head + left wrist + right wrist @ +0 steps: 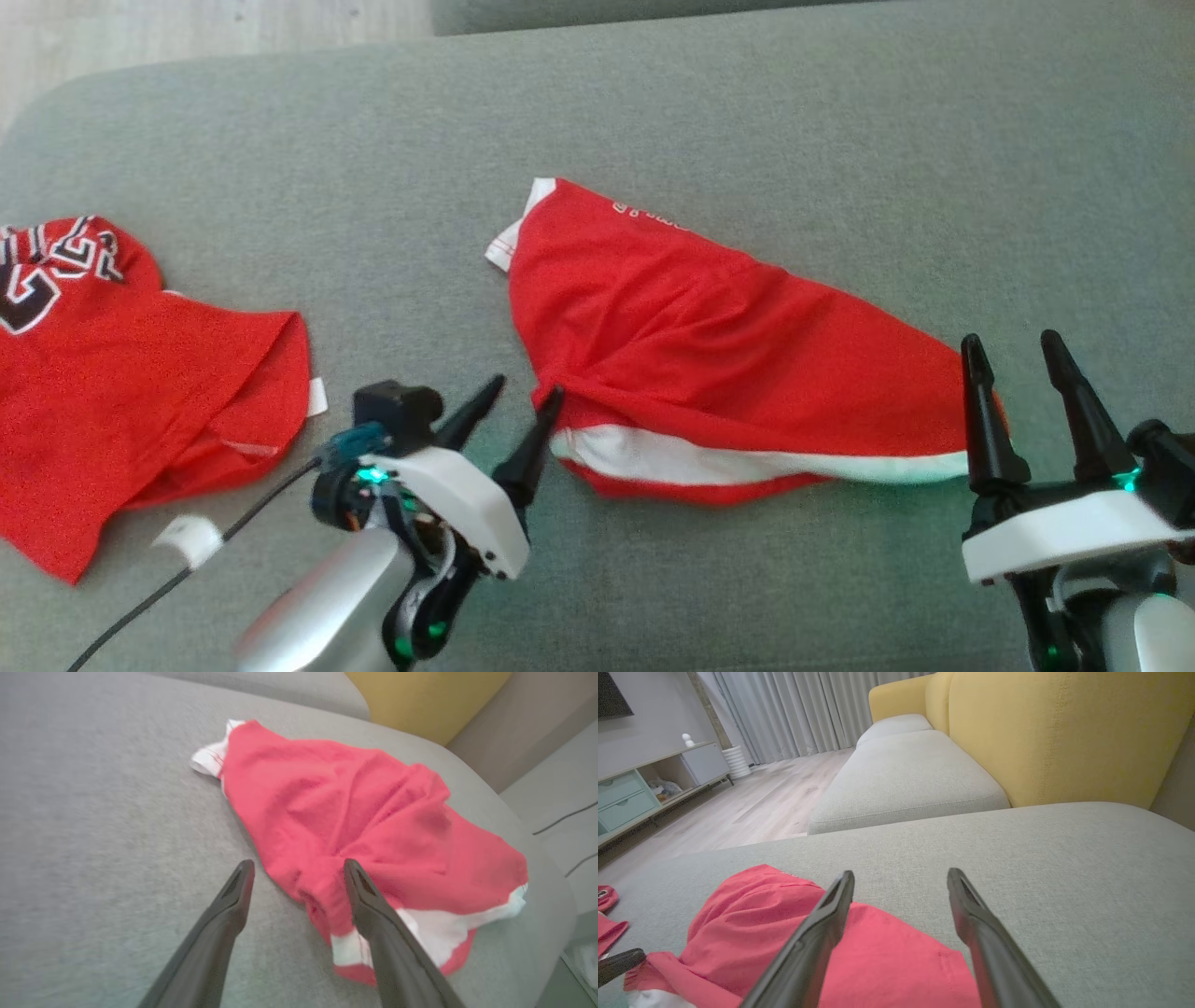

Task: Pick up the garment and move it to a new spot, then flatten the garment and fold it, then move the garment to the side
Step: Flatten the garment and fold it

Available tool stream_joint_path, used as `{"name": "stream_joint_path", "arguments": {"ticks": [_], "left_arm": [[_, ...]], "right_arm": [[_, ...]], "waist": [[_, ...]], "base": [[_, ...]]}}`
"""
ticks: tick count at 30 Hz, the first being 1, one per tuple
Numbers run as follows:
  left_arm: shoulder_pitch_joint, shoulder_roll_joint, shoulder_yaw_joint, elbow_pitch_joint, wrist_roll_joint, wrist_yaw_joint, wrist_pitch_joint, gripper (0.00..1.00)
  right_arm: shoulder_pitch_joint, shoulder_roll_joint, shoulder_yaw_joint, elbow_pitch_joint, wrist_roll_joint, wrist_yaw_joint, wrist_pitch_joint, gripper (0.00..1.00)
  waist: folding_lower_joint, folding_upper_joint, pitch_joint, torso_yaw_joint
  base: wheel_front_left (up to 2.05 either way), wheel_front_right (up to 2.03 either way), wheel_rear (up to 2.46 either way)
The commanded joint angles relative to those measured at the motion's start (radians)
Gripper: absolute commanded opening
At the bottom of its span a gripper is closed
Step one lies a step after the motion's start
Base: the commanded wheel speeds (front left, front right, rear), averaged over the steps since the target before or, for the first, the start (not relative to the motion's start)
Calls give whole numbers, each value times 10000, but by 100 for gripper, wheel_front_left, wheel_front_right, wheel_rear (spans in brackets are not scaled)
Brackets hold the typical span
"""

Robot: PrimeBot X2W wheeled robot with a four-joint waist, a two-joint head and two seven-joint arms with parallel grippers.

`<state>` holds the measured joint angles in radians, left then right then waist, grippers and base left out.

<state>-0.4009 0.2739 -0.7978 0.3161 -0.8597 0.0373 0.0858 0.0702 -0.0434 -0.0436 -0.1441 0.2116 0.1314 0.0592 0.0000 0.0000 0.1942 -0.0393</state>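
The red garment (709,345) lies in the middle of the grey cushion (747,112), spread in a rough wedge with creases across it. A white band runs along its near edge, with a red strip showing below the band. It is not yet flat, so the job looks to be at the flattening step.

The left gripper (528,385) sits at the garment's near left corner with its fingers spread. In the left wrist view one finger (373,914) lies over the red and white corner, and the other is over bare cushion beside it. That straddle suits a pinch on the corner hem, though nothing is gripped now.

The right gripper (1011,339) stands at the near right end, fingers also apart and holding nothing, with its left finger over the cloth's edge in the head view.

One gripper at each end fits a two-handed pull to draw out the wrinkles.

A second red jersey (140,373) with lettering lies well apart on the left, out of the way
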Motion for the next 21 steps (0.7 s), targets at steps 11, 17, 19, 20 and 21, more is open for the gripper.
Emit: {"name": "stream_joint_path", "arguments": {"ticks": [11, 17, 19, 20, 21], "left_arm": [[227, 1223, 1225, -1178, 1665, 1458, -2559, 100], [407, 1810, 1976, -1679, 2679, 2196, -3396, 100], [654, 1883, 2359, -1856, 2830, 2309, -3453, 100], [807, 1923, 2552, -1942, 2911, 2348, -3463, 100], [975, 1927, 2782, -2074, 2978, 2383, -3467, 100]], "right_arm": [[-328, -68, 382, -828, -326, -7, 405, 100], [-213, -68, 473, -997, -396, -7, 550, 100], [-167, -68, 505, -1045, -430, -7, 589, 100], [-139, -68, 519, -1065, -437, -7, 605, 100], [-107, -68, 535, -1090, -448, -7, 619, 100]], "waist": [[0, 0, -425, 672], [0, 0, -573, 958], [0, 0, -619, 1023], [0, 0, -646, 1048], [0, 0, -675, 1072]], "base": [[0, 0, 0], [0, 0, 0], [0, 0, 0], [0, 0, 0], [0, 0, 0]]}}
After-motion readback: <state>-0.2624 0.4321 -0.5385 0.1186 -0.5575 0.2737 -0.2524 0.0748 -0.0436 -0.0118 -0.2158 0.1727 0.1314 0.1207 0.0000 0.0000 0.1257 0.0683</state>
